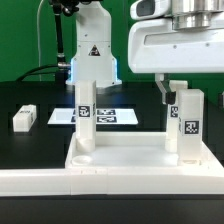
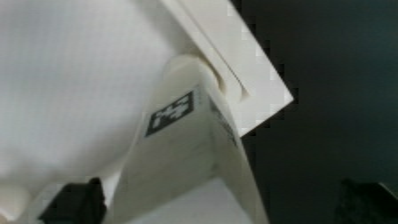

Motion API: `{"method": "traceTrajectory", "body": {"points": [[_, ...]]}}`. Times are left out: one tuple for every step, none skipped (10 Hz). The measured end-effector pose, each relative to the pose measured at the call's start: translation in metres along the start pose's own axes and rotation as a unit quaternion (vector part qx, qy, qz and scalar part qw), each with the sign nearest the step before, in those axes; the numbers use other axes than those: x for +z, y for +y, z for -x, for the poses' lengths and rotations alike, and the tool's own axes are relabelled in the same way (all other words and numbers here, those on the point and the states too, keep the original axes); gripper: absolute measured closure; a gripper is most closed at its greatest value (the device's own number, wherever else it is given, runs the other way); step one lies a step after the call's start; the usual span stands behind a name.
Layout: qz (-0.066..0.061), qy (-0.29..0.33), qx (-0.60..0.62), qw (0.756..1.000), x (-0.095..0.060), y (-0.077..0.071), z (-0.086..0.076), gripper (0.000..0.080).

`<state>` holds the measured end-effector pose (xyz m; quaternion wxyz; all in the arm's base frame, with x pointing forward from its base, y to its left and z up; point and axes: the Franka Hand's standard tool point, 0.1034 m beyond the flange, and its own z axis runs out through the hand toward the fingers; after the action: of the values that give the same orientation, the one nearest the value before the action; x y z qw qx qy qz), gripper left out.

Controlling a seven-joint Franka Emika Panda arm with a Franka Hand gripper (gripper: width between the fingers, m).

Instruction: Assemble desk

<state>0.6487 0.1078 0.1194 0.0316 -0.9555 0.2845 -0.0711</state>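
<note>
The desk's white top [image 1: 125, 150] lies flat on the black table with three square legs standing upright in it. One leg [image 1: 85, 120] stands at the exterior view's left, the other [image 1: 189, 125] two at its right, all with black-and-white tags. My gripper [image 1: 172, 95] hangs over a right leg's upper end, jaws open. In the wrist view that leg [image 2: 178, 120] rises between my dark fingertips [image 2: 71, 203], with gaps on both sides, and my gripper [image 2: 217, 206] is not clamped on it. The desk top [image 2: 80, 70] fills the area behind it.
A loose white leg [image 1: 25, 117] lies on the table at the exterior view's left. The marker board [image 1: 112, 116] lies flat behind the desk. A long white rail [image 1: 40, 182] runs along the front edge. The robot's base [image 1: 92, 55] stands at the back.
</note>
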Motion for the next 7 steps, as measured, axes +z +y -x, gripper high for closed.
{"method": "traceTrajectory", "body": {"points": [[0.004, 0.007, -0.123, 0.992, -0.0002, 0.0002, -0.0025, 0.0150], [0.004, 0.005, -0.193, 0.981, 0.0029, 0.0040, -0.0042, 0.0150], [0.004, 0.005, -0.184, 0.983, 0.0027, 0.0036, -0.0041, 0.0150], [0.004, 0.005, -0.169, 0.986, 0.0028, 0.0039, -0.0042, 0.0163], [0.005, 0.005, -0.168, 0.986, 0.0030, 0.0045, -0.0047, 0.0163], [0.004, 0.005, -0.152, 0.988, 0.0030, 0.0046, -0.0047, 0.0356], [0.004, 0.005, -0.109, 0.994, 0.0031, 0.0045, -0.0047, 0.0356]]}}
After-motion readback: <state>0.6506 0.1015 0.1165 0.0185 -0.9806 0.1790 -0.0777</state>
